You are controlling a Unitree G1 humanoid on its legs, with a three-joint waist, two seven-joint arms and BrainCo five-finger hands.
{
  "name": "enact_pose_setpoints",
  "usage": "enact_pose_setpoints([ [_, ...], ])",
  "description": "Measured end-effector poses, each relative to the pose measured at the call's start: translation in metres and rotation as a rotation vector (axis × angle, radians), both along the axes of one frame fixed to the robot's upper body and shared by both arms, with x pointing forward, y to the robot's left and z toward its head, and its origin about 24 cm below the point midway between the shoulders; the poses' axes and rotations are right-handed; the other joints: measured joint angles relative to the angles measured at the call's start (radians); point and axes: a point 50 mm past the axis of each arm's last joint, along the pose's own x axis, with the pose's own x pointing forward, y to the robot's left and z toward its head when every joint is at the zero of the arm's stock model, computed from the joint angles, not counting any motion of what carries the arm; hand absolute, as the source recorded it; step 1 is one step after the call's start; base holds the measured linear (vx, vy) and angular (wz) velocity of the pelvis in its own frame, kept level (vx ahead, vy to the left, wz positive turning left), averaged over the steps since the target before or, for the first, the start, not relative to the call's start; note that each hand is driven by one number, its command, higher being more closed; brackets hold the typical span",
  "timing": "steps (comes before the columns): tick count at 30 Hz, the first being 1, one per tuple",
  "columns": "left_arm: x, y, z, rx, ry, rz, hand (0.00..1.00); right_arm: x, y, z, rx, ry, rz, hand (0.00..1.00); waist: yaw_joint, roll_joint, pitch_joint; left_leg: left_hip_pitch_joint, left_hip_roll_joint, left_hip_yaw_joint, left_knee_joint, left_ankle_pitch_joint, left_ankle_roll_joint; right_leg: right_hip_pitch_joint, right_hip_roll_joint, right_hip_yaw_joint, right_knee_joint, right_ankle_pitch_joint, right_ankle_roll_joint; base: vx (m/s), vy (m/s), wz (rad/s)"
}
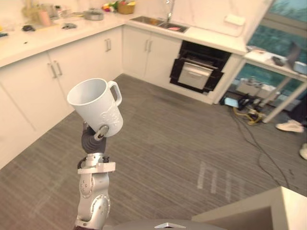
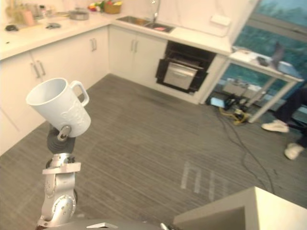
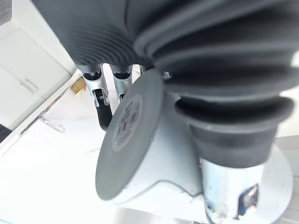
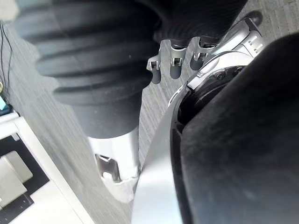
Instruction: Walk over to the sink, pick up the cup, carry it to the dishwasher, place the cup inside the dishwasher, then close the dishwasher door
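Note:
A white cup [image 1: 98,108] with a handle is held up in front of me, tilted, its mouth facing up and left. My left hand [image 1: 93,139] is shut on it from below; in the left wrist view its fingers [image 3: 103,100] curl round the cup's side next to the grey base [image 3: 128,135]. The dishwasher [image 1: 199,67] stands with its door down, across the floor, under the counter at the far side. The sink [image 1: 156,23] lies in the counter left of it. My right hand [image 4: 175,65] hangs low with relaxed fingers, holding nothing.
White cabinets [image 1: 57,72] run along the left and back walls. At the right stands a table [image 1: 268,60] with cables [image 1: 249,112] under it and a person's shoe [image 1: 289,126] nearby. A pale counter corner [image 1: 268,211] juts in at lower right. Grey floor lies between.

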Motion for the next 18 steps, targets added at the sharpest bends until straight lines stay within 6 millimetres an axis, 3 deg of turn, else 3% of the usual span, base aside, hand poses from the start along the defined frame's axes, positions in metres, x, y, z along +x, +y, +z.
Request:
enact_pose_setpoints([
  [1,-0.002,0.003,-0.003,-0.006,0.015,0.013,1.0,0.001,-0.003,0.0,-0.005,-0.001,0.011,0.0,0.005,0.002,0.006,-0.022,0.009,-0.007,0.044,-0.004,-0.005,0.016,0.001,-0.001,-0.005,-0.005,0.004,0.14,0.123,0.04],
  [2,-0.002,0.005,-0.009,-0.01,0.038,0.015,1.0,0.001,-0.006,0.0,-0.006,0.009,0.01,0.0,0.013,0.003,0.01,-0.024,-0.027,-0.003,0.003,-0.062,0.019,0.045,-0.025,-0.004,-0.015,-0.018,0.021,0.19,0.146,0.22],
  [4,-0.002,0.009,-0.013,0.002,0.048,0.012,1.0,0.003,-0.014,0.001,-0.016,0.009,0.009,0.0,0.012,0.001,0.013,-0.019,-0.105,0.01,-0.19,-0.082,0.044,0.086,-0.063,-0.007,-0.047,-0.031,0.043,0.23,0.169,0.27],
  [5,-0.002,0.013,-0.013,0.007,0.045,0.024,1.0,0.008,-0.02,0.003,-0.021,-0.016,-0.001,0.0,0.008,0.009,0.021,-0.013,-0.158,-0.012,-0.374,-0.016,0.056,0.105,-0.084,-0.001,-0.071,-0.04,0.06,0.21,0.188,0.01],
  [6,-0.002,0.016,-0.014,0.011,0.049,0.034,1.0,0.01,-0.022,0.002,-0.021,-0.021,-0.008,0.0,0.012,0.007,0.029,0.006,-0.183,-0.016,-0.409,0.067,0.079,0.121,-0.097,0.015,-0.09,-0.043,0.064,0.31,0.234,-0.08],
  [7,-0.001,0.022,-0.019,0.018,0.071,0.06,1.0,0.012,-0.02,0.0,-0.01,-0.017,-0.032,0.0,0.014,-0.002,0.033,0.048,-0.22,0.003,-0.427,0.031,0.096,0.161,-0.097,0.049,-0.13,-0.035,0.077,0.4,0.165,-0.12],
  [8,0.001,0.024,-0.022,0.012,0.085,0.078,1.0,0.015,-0.022,0.0,-0.011,-0.022,-0.038,0.0,0.018,0.015,0.053,0.036,-0.203,-0.004,-0.358,-0.012,0.086,0.16,-0.06,0.057,-0.105,-0.003,0.068,0.41,0.121,-0.18],
  [9,0.0,0.026,-0.024,0.008,0.093,0.088,1.0,0.016,-0.022,0.0,-0.011,-0.024,-0.036,0.0,0.03,0.018,0.056,0.025,-0.194,-0.017,-0.303,-0.031,0.087,0.159,-0.051,0.04,-0.099,0.002,0.035,0.37,0.12,-0.43],
  [10,-0.001,0.028,-0.025,0.011,0.097,0.084,1.0,0.02,-0.022,0.001,-0.007,-0.037,-0.037,0.0,0.051,0.02,0.064,-0.051,-0.201,-0.068,-0.172,-0.068,0.072,0.17,-0.069,0.071,-0.105,0.009,0.025,0.22,0.117,-0.54],
  [11,-0.001,0.025,-0.025,0.008,0.089,0.068,1.0,0.022,-0.024,0.001,-0.008,-0.042,-0.049,0.0,0.053,0.023,0.055,-0.04,-0.218,-0.12,-0.26,-0.083,0.08,0.167,-0.073,0.083,-0.095,0.004,0.033,0.25,0.192,-0.54],
  [12,0.002,0.024,-0.026,0.024,0.092,0.049,1.0,0.023,-0.024,0.0,-0.003,-0.043,-0.086,0.0,0.049,-0.006,0.049,-0.009,-0.251,-0.087,-0.283,-0.094,0.11,0.154,-0.113,0.093,-0.04,-0.009,0.055,0.26,0.149,-0.26],
  [13,0.004,0.022,-0.027,0.028,0.096,0.034,1.0,0.023,-0.023,0.0,0.002,-0.045,-0.088,0.0,0.043,-0.013,0.04,0.003,-0.27,-0.077,-0.294,-0.099,0.12,0.128,-0.134,0.1,0.013,-0.006,0.064,0.35,0.197,-0.06],
  [14,0.012,0.015,-0.021,0.036,0.069,-0.019,1.0,0.02,-0.021,0.0,0.013,-0.065,-0.133,0.0,0.034,-0.013,0.036,0.031,-0.296,-0.066,-0.299,-0.12,0.146,0.053,-0.171,0.111,0.207,0.023,0.117,0.33,0.149,0.08],
  [15,0.015,0.014,-0.018,0.044,0.055,-0.035,1.0,0.02,-0.022,0.0,0.013,-0.077,-0.163,0.0,0.03,-0.018,0.036,0.052,-0.308,-0.058,-0.305,-0.127,0.157,0.017,-0.191,0.115,0.284,0.051,0.143,0.35,0.175,-0.01],
  [16,0.017,0.011,-0.015,0.052,0.042,-0.056,1.0,0.021,-0.022,0.001,0.014,-0.099,-0.188,0.0,0.029,-0.027,0.04,0.096,-0.326,-0.042,-0.329,-0.147,0.162,-0.029,-0.221,0.123,0.401,0.118,0.162,0.37,0.174,-0.26],
  [17,0.018,0.01,-0.015,0.059,0.042,-0.072,1.0,0.022,-0.023,0.002,0.013,-0.122,-0.203,0.0,0.027,-0.032,0.044,0.189,-0.352,-0.034,-0.396,-0.154,0.172,-0.078,-0.249,0.146,0.529,0.263,0.151,0.45,0.19,-0.32],
  [18,0.018,0.003,-0.012,0.073,0.039,-0.11,1.0,0.02,-0.021,0.002,0.017,-0.139,-0.207,0.0,0.014,-0.015,0.046,0.269,-0.356,-0.039,-0.467,-0.149,0.181,-0.128,-0.226,0.168,0.647,0.289,0.134,0.38,0.141,-0.24],
])
